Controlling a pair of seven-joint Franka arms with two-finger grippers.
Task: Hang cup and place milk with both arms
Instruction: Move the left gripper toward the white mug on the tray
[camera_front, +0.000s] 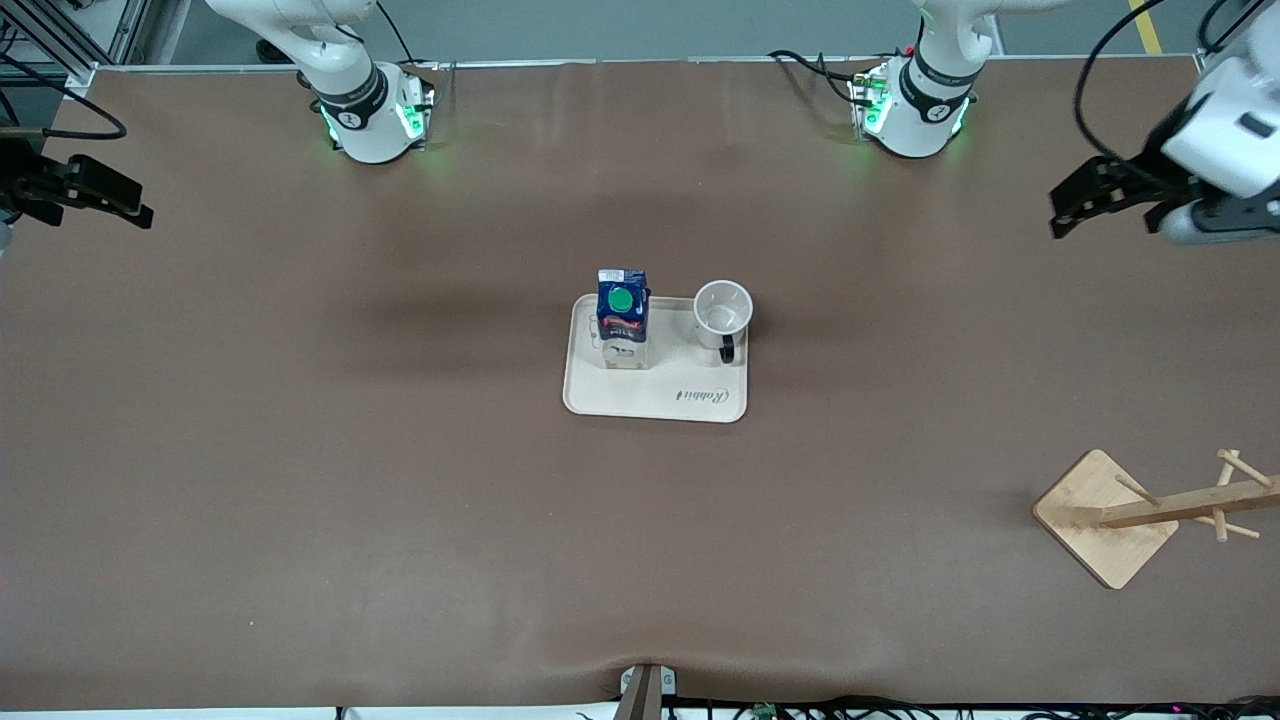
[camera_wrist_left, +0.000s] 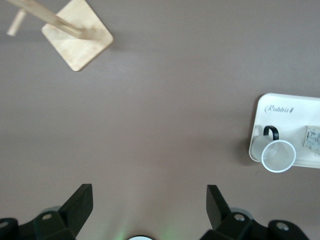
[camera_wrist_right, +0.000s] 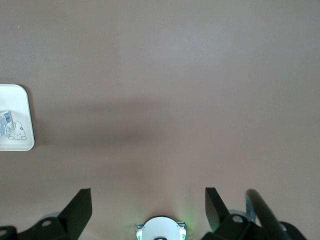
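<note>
- Brown cloth covers the big table (camera_front: 300, 480), and nothing of the job is done yet, as far as I can see.
- I see the cup (camera_front: 722, 310) standing on the cream tray (camera_front: 650, 400) in the middle of the table, mouth up, with its black handle turned toward the front camera.
- I see the milk (camera_front: 622, 318) standing on the same tray, just beside the cup, toward the right arm's end.
- I see the wooden cup rack (camera_front: 1140, 515) well apart from the tray, nearer the front camera, at the left arm's end. No cup hangs on its pegs.
- I hold the left gripper (camera_front: 1075, 205) up over the bare cloth at the left arm's end. Its jaws are wide and hold nothing.
- I hold the right gripper (camera_front: 100, 195) up over the cloth at the right arm's end. Its jaws are wide and hold nothing too.
- I think both steps are left: hang the cup on the rack, and lift the milk and set it in its place.
</note>
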